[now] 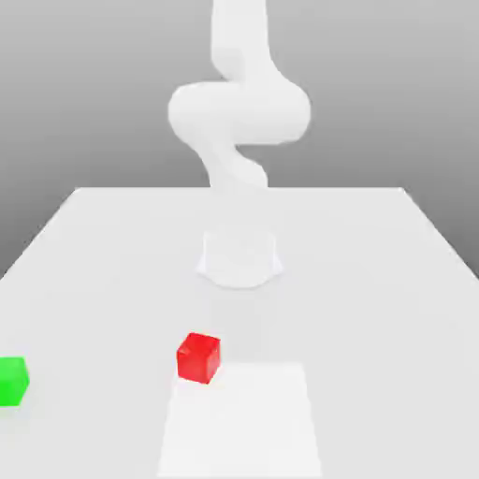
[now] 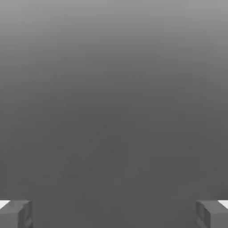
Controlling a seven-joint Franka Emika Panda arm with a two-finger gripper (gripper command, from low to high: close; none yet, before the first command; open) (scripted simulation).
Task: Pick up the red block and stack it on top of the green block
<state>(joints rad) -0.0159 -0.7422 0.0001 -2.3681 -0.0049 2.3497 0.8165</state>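
The red block sits on the white table, near its front and a little toward the exterior view's left. The green block rests at the exterior view's far left edge, apart from the red one and partly cut off by the frame. In the hand view my gripper is open: its two grey fingertips stand far apart with nothing between them, in front of a plain grey background. Neither block appears there.
The white arm rises from its round base at the middle of the table and bends above it. A paler rectangular patch lies at the front of the table, just beside the red block.
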